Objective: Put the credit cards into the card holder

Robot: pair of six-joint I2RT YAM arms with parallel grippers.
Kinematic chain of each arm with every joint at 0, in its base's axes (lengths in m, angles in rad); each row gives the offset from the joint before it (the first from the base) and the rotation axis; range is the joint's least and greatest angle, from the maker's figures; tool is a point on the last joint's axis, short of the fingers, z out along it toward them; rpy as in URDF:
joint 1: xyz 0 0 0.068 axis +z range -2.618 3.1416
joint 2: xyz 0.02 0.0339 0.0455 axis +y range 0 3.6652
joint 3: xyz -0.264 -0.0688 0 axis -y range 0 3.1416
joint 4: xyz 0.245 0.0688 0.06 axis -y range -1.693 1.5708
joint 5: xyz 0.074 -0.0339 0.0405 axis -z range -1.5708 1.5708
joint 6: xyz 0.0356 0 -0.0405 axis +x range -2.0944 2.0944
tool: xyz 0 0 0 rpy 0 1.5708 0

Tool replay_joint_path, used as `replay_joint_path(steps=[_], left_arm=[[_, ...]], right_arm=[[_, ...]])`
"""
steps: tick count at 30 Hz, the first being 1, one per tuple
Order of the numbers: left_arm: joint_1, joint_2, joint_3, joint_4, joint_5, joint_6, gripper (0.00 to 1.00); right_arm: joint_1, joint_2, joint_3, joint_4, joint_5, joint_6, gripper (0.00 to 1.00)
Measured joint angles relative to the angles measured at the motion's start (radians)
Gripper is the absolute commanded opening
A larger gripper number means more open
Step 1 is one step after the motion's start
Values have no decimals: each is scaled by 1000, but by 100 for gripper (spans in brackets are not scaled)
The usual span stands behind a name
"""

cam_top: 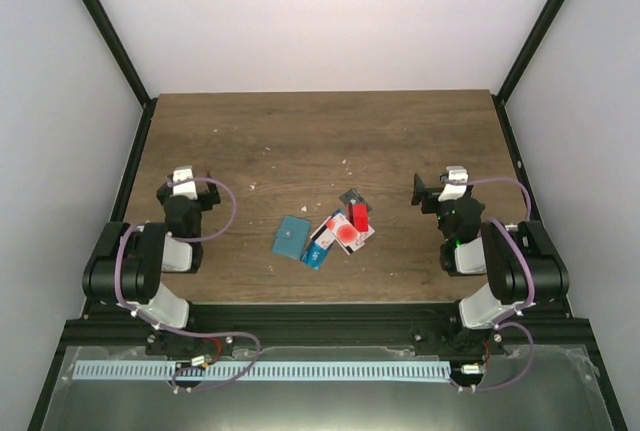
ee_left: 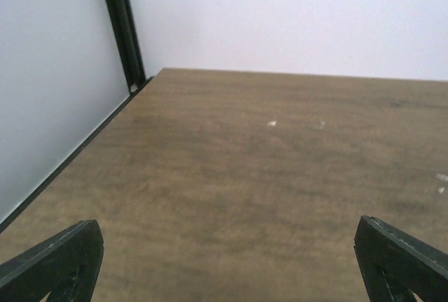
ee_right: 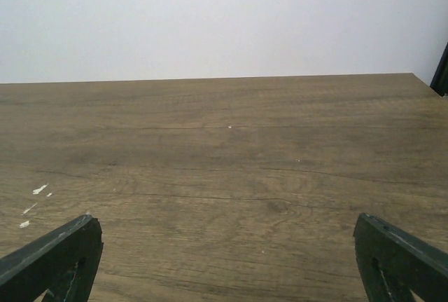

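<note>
Wood table point(cam_top: 300, 131): credit cards point(cam_top: 343, 229) + card holder point(cam_top: 291, 237) nr front edge; L tool point(ee_left: 227, 246), R tool point(ee_right: 225, 246) wide open, empty.

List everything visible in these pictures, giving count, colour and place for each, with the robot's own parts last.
table: one, brown wood, between the walls
walls: white, at the far side, left and right
card holder: one, teal-blue, near the table's front middle
credit cards: overlapping pile, count unclear; red, white with red circle, blue, dark; just right of the holder
specks: a few, white, scattered on the table
left gripper: one, black, open, empty, left side
right gripper: one, black, open, empty, right side
</note>
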Motion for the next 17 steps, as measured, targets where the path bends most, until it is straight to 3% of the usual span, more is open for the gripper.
replay_joint_path(steps=[17], left_arm=[[5, -1, 62, -24, 74, 3, 100]], right_arm=[[0, 0, 6, 0, -15, 0, 100]])
